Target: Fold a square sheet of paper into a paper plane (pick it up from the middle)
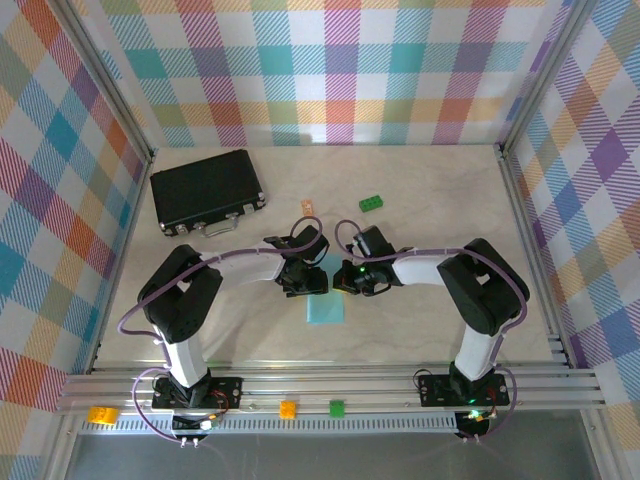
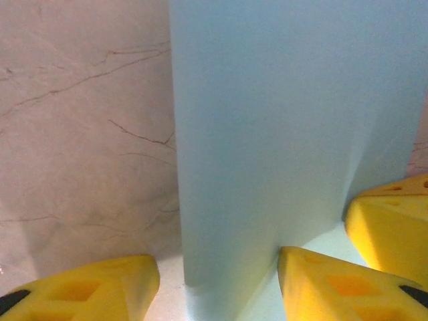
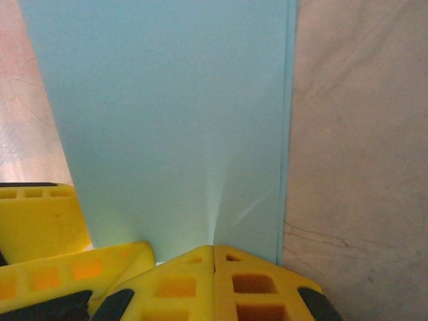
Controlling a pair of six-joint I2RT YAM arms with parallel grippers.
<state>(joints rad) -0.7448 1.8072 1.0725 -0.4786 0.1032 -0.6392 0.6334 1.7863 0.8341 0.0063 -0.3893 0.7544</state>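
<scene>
Centre of the frame, both hands crowded over the square sheet of paper (image 1: 326, 312) lying on the table (image 1: 440, 200). The right hand (image 3: 214, 257) was pinched together on the sheet's edge, wrinkles fanning from the grip. The left hand (image 2: 219, 267) stood apart, fingers straddling a raised flap. It looked like an early fold. The next move called for the left hand to close on that flap without dragging the sheet.

The black, jointed left arm (image 1: 185, 295) and right arm (image 1: 485, 285) are carried on white lower links (image 1: 183, 352); lilac-grey cables (image 1: 124, 318) are looped along them. Yellow plastic fingers (image 3: 247, 281) are pitted with square recesses.
</scene>
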